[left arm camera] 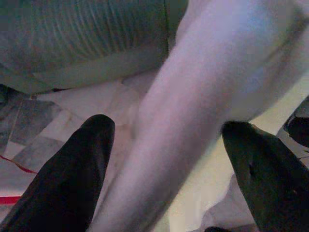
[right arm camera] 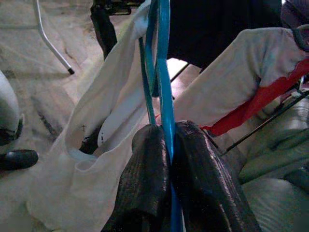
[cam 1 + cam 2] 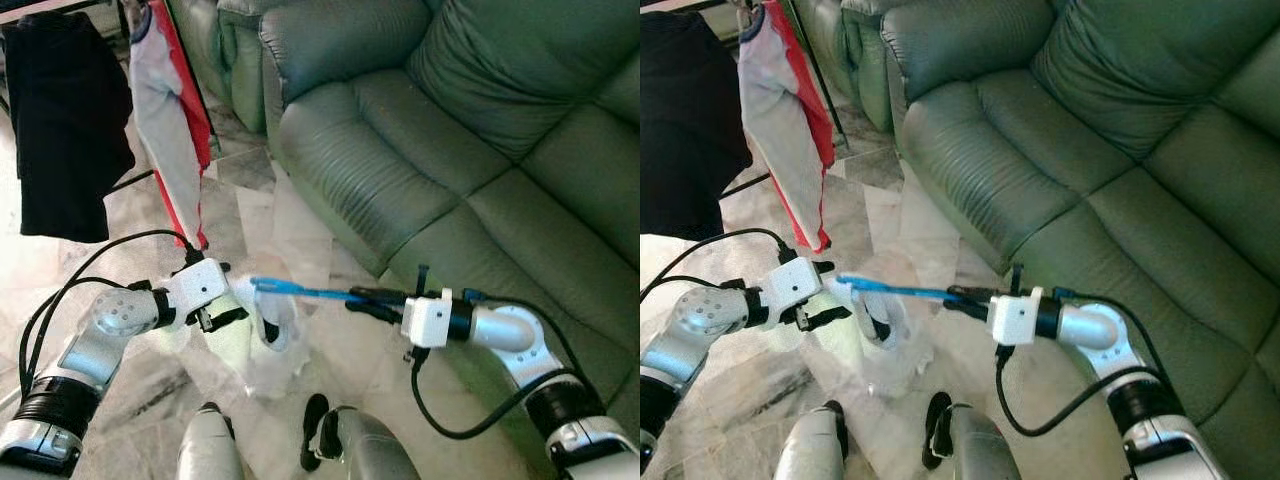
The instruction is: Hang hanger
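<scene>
My right gripper (image 3: 358,298) is shut on one end of a thin blue hanger (image 3: 300,292), held level above the floor. A white garment (image 3: 272,350) hangs from the hanger's far end and sags toward the floor. In the right wrist view the hanger (image 2: 164,72) runs out between the closed fingers into the white cloth (image 2: 96,145). My left gripper (image 3: 232,295) is at the garment's left side, by the hanger's tip. Its fingers stand apart in the left wrist view, with a fold of the white garment (image 1: 193,121) lying between them.
A large green leather sofa (image 3: 450,130) takes up the right and back. At the back left a black garment (image 3: 65,120) and a white-and-red garment (image 3: 165,120) hang from a rack. Marble floor lies below, and my legs (image 3: 350,445) are at the bottom edge.
</scene>
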`<state>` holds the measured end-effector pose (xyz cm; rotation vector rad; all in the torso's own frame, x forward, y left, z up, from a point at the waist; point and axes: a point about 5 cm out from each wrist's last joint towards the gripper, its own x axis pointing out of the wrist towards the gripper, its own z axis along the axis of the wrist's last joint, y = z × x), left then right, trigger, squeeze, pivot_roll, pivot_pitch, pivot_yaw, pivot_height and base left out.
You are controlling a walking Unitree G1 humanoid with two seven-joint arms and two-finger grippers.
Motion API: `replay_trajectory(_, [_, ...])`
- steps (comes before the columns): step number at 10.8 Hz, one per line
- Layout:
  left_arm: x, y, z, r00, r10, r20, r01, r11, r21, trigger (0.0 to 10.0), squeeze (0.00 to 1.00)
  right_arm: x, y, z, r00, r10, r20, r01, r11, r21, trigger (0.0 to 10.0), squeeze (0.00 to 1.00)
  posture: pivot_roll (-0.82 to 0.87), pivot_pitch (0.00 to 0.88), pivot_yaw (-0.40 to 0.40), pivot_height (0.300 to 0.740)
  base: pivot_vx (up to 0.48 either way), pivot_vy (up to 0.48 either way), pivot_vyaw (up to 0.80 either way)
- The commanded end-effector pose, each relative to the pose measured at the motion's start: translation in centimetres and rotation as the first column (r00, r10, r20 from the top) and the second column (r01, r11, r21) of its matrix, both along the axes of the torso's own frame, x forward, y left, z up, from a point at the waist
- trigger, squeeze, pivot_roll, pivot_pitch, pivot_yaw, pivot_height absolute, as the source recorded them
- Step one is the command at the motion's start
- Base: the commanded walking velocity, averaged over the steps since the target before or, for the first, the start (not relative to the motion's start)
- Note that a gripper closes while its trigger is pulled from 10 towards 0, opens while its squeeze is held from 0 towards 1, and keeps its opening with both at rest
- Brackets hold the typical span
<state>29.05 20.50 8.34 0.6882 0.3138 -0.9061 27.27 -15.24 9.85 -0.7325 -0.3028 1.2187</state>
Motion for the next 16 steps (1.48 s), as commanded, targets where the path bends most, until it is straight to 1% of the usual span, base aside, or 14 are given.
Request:
replay_trajectory(1, [-0.1,-0.1,-0.4,1.000,-0.011,-0.011,0.011,1.000,0.002,10.0,0.00,0.0,0.0,0.9,0.999,0.016,0.045,-0.018,0.999,0.036,10.0,0.00,0.03,0.185,-0.138,0.740,0.000,0.000,0.00])
replay_trajectory(2, [0.0,0.0,-0.5,1.000,-0.016,-0.015,0.016,1.000,-0.007,1.3,0.00,-0.1,-0.1,0.8,0.999,0.021,0.043,-0.022,0.999,0.030,10.0,0.00,0.03,0.183,-0.137,0.740,0.000,0.000,0.00])
replay_trajectory(3, [0.1,0.3,-0.2,1.000,-0.021,-0.016,0.021,1.000,-0.007,0.0,0.00,-0.2,-0.3,0.6,0.999,0.022,0.041,-0.023,1.000,0.016,10.0,0.00,0.03,0.184,-0.137,0.740,0.000,0.000,0.00])
replay_trajectory(4, [0.3,0.8,0.3,1.000,-0.021,-0.012,0.021,1.000,0.003,0.0,0.00,-0.4,-0.4,0.3,0.999,0.024,0.040,-0.025,1.000,0.003,10.0,0.00,0.03,0.184,-0.137,0.740,0.000,0.000,0.00])
replay_trajectory(6, [0.8,1.5,1.0,1.000,-0.020,-0.006,0.021,1.000,0.011,0.0,0.00,-0.5,-0.2,0.0,0.999,0.025,0.035,-0.025,1.000,0.005,10.0,0.00,0.04,0.186,-0.132,0.740,0.000,0.000,0.00])
replay_trajectory(8, [0.6,1.4,1.1,0.998,-0.050,-0.035,0.050,0.999,0.010,0.0,0.00,-0.6,-0.1,-0.2,0.999,0.029,0.032,-0.030,1.000,0.005,10.0,0.00,0.04,0.186,-0.131,0.740,0.000,0.000,0.00])
replay_trajectory(10, [0.4,1.6,1.1,0.995,-0.074,-0.064,0.076,0.997,0.029,0.0,0.00,-0.7,-0.2,-0.4,0.999,0.030,0.030,-0.030,1.000,-0.003,10.0,0.00,0.04,0.186,-0.130,0.740,0.000,0.000,0.00])
replay_trajectory(11, [0.2,1.9,1.2,0.991,-0.097,-0.087,0.102,0.994,0.049,0.0,0.00,-0.8,-0.3,-0.6,0.999,0.031,0.026,-0.030,0.999,-0.013,10.0,0.00,0.04,0.188,-0.128,0.740,0.000,0.000,0.00])
replay_trajectory(13, [0.1,2.5,1.8,0.988,-0.110,-0.112,0.118,0.991,0.067,0.0,0.00,-1.0,-0.3,-1.0,0.999,0.033,0.020,-0.033,0.999,-0.024,10.0,0.00,0.05,0.191,-0.124,0.740,0.000,0.000,0.00])
replay_trajectory(15, [0.2,2.6,2.2,0.985,-0.118,-0.124,0.127,0.990,0.069,0.0,0.00,-1.0,-0.1,-1.2,0.999,0.032,0.019,-0.031,0.999,-0.021,10.0,0.00,0.05,0.192,-0.118,0.740,0.000,0.000,0.00])
replay_trajectory(16, [0.3,2.5,2.4,0.985,-0.117,-0.127,0.125,0.991,0.051,0.0,0.00,-1.0,-0.1,-1.2,0.999,0.029,0.021,-0.029,0.999,-0.020,10.0,0.00,0.05,0.193,-0.118,0.740,0.000,0.000,0.00])
